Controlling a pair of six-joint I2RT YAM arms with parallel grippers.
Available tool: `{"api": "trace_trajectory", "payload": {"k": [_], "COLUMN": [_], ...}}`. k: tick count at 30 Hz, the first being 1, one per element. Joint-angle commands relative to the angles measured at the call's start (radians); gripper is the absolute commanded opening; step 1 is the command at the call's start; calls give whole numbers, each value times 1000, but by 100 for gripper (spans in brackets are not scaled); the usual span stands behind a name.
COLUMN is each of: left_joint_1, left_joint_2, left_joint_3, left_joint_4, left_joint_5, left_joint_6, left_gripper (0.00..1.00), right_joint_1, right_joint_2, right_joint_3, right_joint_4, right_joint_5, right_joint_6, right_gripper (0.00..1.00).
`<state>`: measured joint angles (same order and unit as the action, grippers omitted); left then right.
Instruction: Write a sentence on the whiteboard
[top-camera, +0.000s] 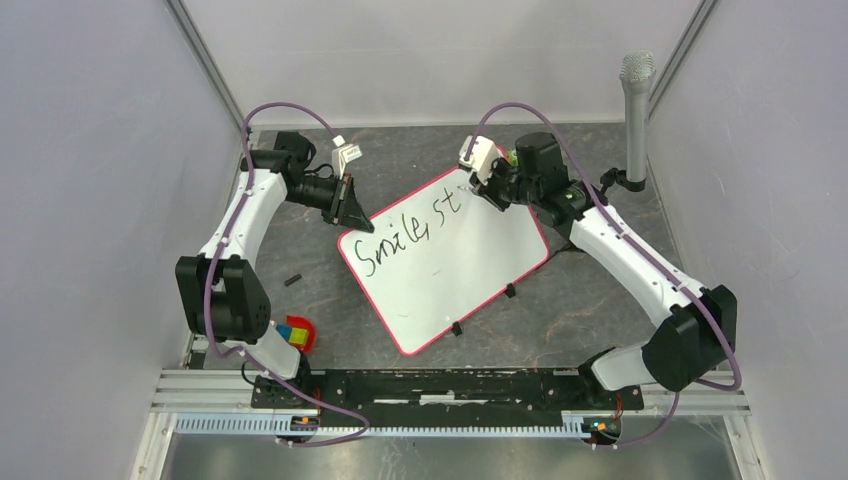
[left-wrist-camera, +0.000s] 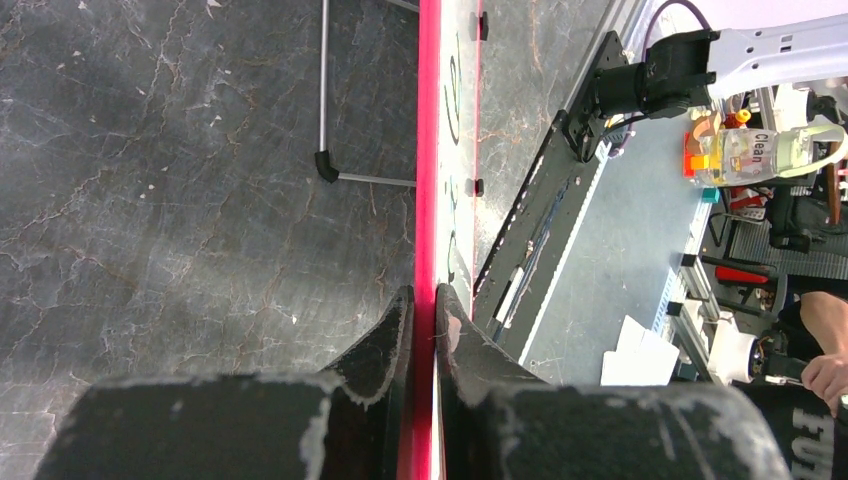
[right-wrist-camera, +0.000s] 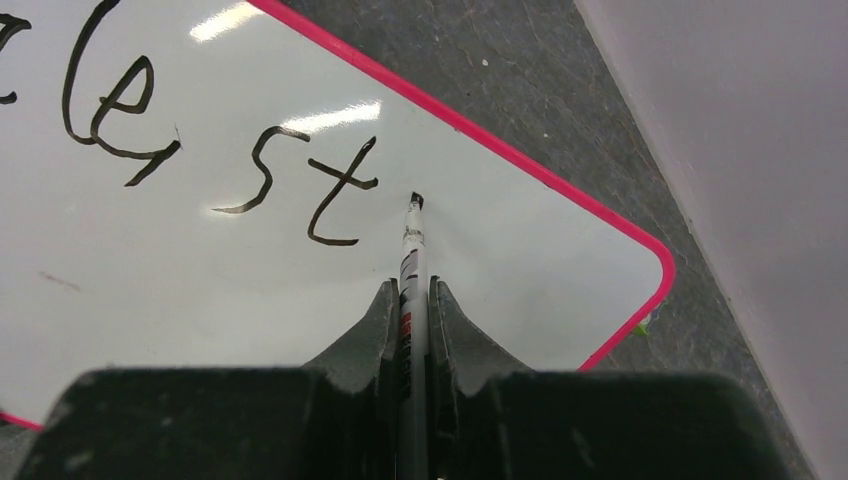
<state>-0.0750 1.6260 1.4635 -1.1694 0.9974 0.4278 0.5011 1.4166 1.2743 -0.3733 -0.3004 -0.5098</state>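
The whiteboard lies tilted on the dark table, white with a red-pink frame and small black feet on its near-right edge. Black script on it reads "Smile, st"; the right wrist view shows "le, st". My left gripper is shut on the board's far-left corner; in the left wrist view its fingers clamp the red frame edge-on. My right gripper is shut on a marker, whose black tip sits at the board just right of the "t".
A microphone on a stand rises at the far right. A small black cap-like piece lies on the table left of the board. Coloured blocks with a red object sit by the left arm's base. Grey walls enclose the table.
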Motion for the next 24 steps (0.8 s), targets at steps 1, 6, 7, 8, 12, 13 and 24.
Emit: {"api": "trace_trajectory", "payload": {"k": [1, 6, 7, 8, 12, 13, 24], "left_joint_1": [-23, -23, -23, -23, -23, -23, -23], "left_joint_2": [-8, -3, -5, -3, -3, -3, 4], "left_joint_3": [22, 28, 28, 26, 26, 27, 31], "left_joint_4": [-15, -29, -29, -29, -29, -29, -29], "left_joint_5": [-31, -31, -31, -31, -32, -32, -35], "left_joint_6": [51, 63, 64, 64, 64, 64, 65], "left_gripper": [2, 2, 2, 2, 2, 2, 2], "right_joint_1": [2, 4, 2, 3, 2, 2, -12], "right_joint_2": [-4, -25, -28, -31, -46, -46, -12], "right_joint_3": [24, -44, -55, -64, -93, -96, -22], "right_joint_4": [16, 1, -2, -7, -19, -22, 23], "right_joint_5": [-56, -53, -51, -50, -37, -29, 59], "right_joint_6": [14, -7, -13, -18, -38, -44, -35], "right_gripper": [0, 0, 0, 0, 0, 0, 0]}}
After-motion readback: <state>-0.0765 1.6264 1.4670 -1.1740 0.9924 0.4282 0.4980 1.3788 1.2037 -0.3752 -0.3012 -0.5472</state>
